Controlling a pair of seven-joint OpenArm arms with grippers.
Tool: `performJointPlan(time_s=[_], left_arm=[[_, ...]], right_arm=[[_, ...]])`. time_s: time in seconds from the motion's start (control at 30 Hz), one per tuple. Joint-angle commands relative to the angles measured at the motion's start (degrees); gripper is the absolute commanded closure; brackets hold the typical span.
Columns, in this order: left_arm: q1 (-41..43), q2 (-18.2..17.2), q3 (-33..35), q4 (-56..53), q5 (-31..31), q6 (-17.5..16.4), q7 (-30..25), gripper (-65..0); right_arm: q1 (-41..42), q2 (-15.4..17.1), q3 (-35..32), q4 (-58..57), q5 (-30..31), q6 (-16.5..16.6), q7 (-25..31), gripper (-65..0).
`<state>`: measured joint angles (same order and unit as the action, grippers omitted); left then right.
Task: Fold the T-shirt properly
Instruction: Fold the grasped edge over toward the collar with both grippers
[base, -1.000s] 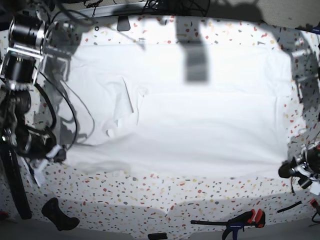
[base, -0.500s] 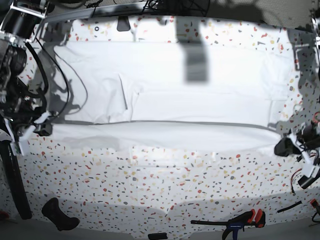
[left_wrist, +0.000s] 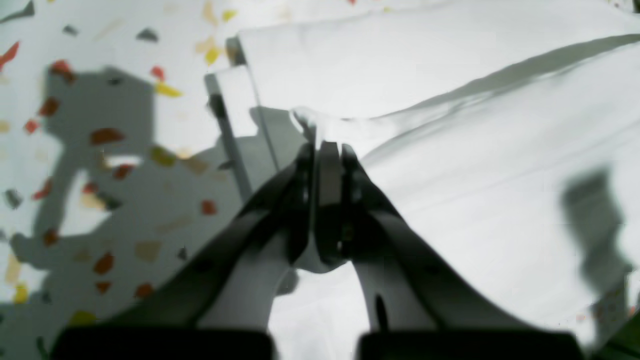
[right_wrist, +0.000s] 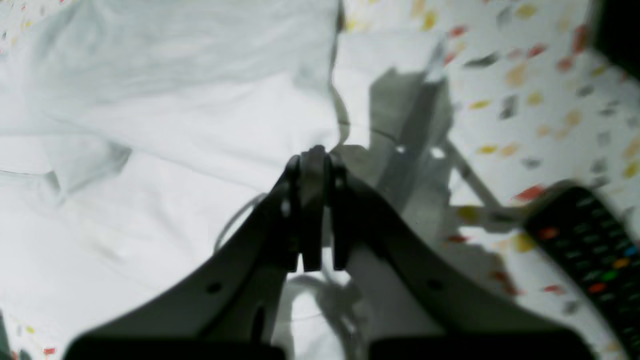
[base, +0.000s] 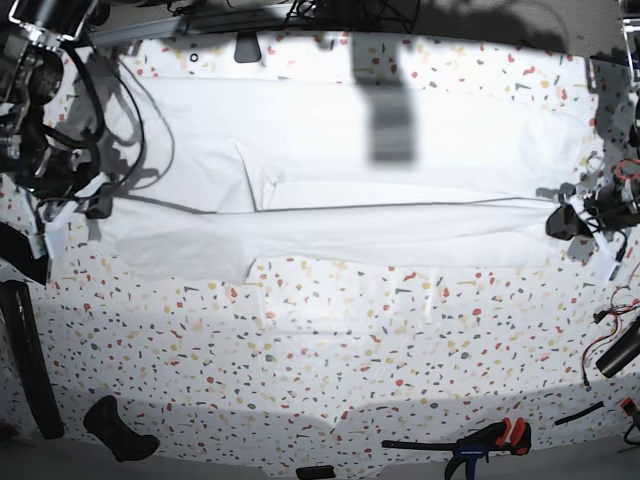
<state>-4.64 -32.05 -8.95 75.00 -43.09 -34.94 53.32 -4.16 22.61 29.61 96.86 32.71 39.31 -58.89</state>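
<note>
Both grippers are clenched on the shirt's near edge — the left gripper (left_wrist: 322, 150) pinching one end, the right gripper (right_wrist: 312, 155) the other — so you have the hem stretched between them and the lifted strip stays flat as it folds over. The T-shirt (base: 330, 170) lies spread across the far half of the table (base: 330, 350), with that near strip doubled back onto the body. In the blurred right wrist view the cloth between the jaws is hard to make out, though they look closed on it. A remote (right_wrist: 585, 240) lies just beside that corner — keep clear
</note>
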Motion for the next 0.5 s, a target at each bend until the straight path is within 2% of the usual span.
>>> performJointPlan(time_s=[0.0,0.2,0.47], left_arm=[[-0.52,-1.29,-0.55,0.90,0.17,-0.17,-1.11,0.0],[0.87,-1.29,-0.55,0.90,0.22,-0.20,-1.09,0.0],[1.01,-0.96,-0.55,0.90,0.52,-0.20,-1.09,-0.1]], right_arm=[[0.24,0.33,0.39,1.03,0.28,0.69,0.72,0.0],[-1.36,-3.17,0.39,1.01,-4.72,0.69,1.03,0.0],[-3.02,-4.04,0.39,1.01,-8.81,0.69,0.50,0.0]])
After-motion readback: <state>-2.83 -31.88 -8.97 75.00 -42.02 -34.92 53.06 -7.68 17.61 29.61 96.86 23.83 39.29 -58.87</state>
